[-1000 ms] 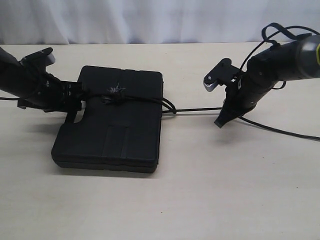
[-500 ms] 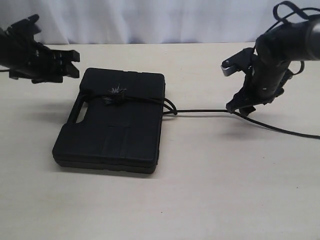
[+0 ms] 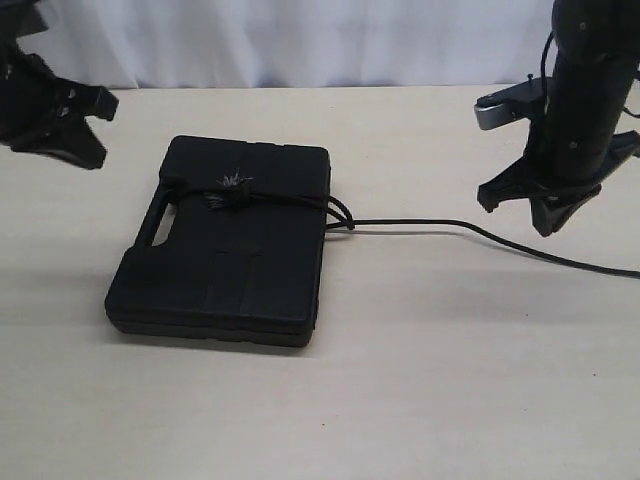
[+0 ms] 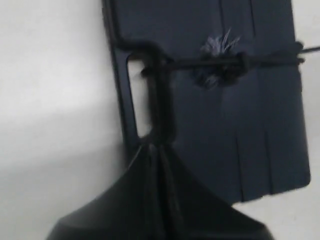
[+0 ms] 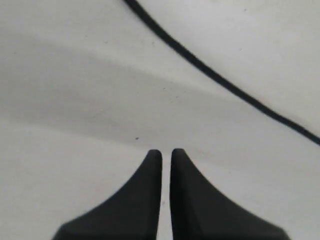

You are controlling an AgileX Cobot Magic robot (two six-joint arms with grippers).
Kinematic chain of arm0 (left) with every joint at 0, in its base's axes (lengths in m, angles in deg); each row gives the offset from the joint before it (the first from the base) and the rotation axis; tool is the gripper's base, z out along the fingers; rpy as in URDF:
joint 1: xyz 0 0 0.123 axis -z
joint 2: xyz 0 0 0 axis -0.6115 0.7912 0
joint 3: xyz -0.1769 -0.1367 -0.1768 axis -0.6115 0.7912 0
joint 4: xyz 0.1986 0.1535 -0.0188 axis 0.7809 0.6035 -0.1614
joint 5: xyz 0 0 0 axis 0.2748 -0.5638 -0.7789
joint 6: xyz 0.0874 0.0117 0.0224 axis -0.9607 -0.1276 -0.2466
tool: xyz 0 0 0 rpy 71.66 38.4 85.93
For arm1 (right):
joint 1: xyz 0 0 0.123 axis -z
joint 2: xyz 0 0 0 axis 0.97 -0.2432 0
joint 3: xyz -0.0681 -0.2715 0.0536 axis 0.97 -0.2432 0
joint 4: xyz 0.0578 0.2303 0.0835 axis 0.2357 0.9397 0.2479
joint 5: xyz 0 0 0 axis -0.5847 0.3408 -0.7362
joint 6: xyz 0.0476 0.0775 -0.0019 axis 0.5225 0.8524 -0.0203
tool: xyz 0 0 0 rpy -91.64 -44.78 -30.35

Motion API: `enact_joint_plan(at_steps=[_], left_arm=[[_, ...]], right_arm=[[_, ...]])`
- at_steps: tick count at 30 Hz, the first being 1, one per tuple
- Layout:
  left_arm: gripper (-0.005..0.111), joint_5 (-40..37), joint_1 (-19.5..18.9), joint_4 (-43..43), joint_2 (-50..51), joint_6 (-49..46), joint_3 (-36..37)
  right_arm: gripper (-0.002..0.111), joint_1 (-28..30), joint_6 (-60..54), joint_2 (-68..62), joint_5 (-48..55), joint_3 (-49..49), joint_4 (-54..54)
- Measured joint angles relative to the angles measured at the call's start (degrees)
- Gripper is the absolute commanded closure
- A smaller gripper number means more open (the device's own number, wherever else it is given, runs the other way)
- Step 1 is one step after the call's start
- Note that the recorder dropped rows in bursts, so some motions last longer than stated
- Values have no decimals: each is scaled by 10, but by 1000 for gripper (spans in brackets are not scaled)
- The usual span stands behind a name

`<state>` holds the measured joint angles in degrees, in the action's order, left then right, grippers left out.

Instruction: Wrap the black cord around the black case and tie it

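The black case (image 3: 230,270) lies flat left of centre, its handle slot (image 4: 138,95) on the left side. The black cord (image 3: 420,222) is wound across its upper part, and the frayed knot (image 3: 232,186) sits on the face. The cord's tail runs slack over the table to the right edge. My left gripper (image 3: 90,150) hangs raised at the far left, shut and empty. In the left wrist view it (image 4: 156,149) looks down on the case (image 4: 260,130) and knot (image 4: 220,57). My right gripper (image 3: 550,222) hovers over the tail, empty; its fingers (image 5: 166,152) leave only a narrow slit, with the cord (image 5: 220,80) lying beyond.
Pale tabletop (image 3: 400,400) all around, with a white curtain (image 3: 300,40) along the back edge. Robot cables hang by the right arm (image 3: 585,100).
My left gripper backed off from the case's handle side and rose to the far left. My right gripper lifted and moved right. The cord's tail went from taut to slack on the table.
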<state>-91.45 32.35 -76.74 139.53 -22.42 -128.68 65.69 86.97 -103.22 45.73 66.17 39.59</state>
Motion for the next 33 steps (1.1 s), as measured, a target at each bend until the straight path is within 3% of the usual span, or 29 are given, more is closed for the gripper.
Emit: enact_joint_plan(at_steps=[5, 11, 16, 23, 28, 33], left_arm=[[107, -58, 0, 122, -80, 78, 47], [107, -29, 0, 143, -244, 89, 153], [107, 74, 0, 44, -452, 14, 243], [107, 265, 0, -190, -690, -165, 381], [107, 422, 0, -310, -709, -208, 459], [107, 476, 0, -333, -708, -214, 482]], right_arm=[[104, 0, 0, 69, 2, -58, 38], [104, 0, 4, 163, 5, -133, 47], [104, 0, 10, 276, -83, -228, 70], [104, 0, 9, 497, -390, -403, 75], [104, 0, 9, 594, -602, -519, 79], [104, 0, 9, 640, -649, -597, 81]])
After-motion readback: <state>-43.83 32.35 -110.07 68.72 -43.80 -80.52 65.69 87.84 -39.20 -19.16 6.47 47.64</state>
